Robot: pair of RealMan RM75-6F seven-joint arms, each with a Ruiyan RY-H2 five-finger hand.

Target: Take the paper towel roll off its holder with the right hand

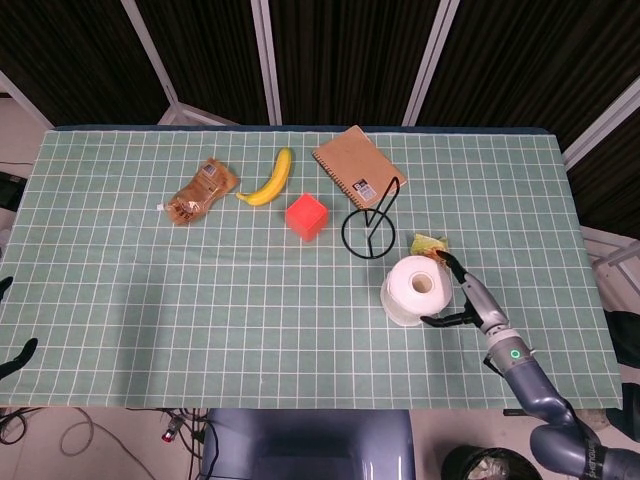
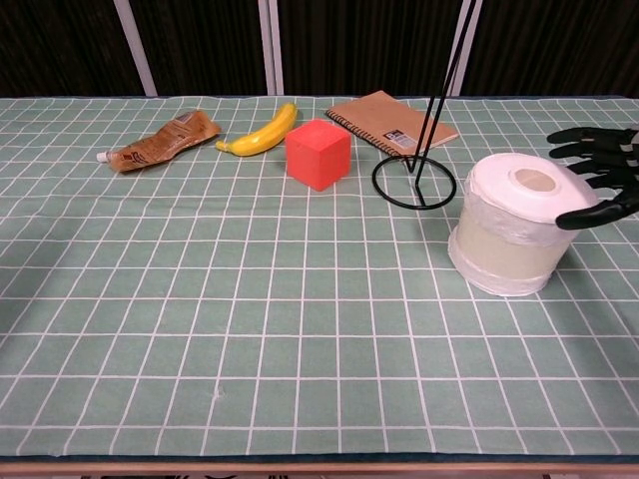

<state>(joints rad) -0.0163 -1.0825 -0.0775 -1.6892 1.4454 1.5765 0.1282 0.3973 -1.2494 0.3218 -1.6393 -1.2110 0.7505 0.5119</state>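
Observation:
The white paper towel roll (image 1: 414,290) (image 2: 513,236) stands upright on the green gridded table, just in front and to the right of its black wire holder (image 1: 385,205) (image 2: 436,95), which is bare. My right hand (image 1: 461,297) (image 2: 600,178) is beside the roll's right side. Its fingers are spread and curve loosely around the roll without gripping it. At the left edge of the head view a dark tip of my left hand (image 1: 18,356) shows, too little to tell how its fingers stand.
Behind the holder lies a brown spiral notebook (image 1: 358,167) (image 2: 391,122). A red cube (image 1: 306,216) (image 2: 318,153), a banana (image 1: 269,179) (image 2: 262,133) and a brown packet (image 1: 200,190) (image 2: 158,142) sit further left. A small yellow-green scrap (image 1: 428,243) is attached to the roll.

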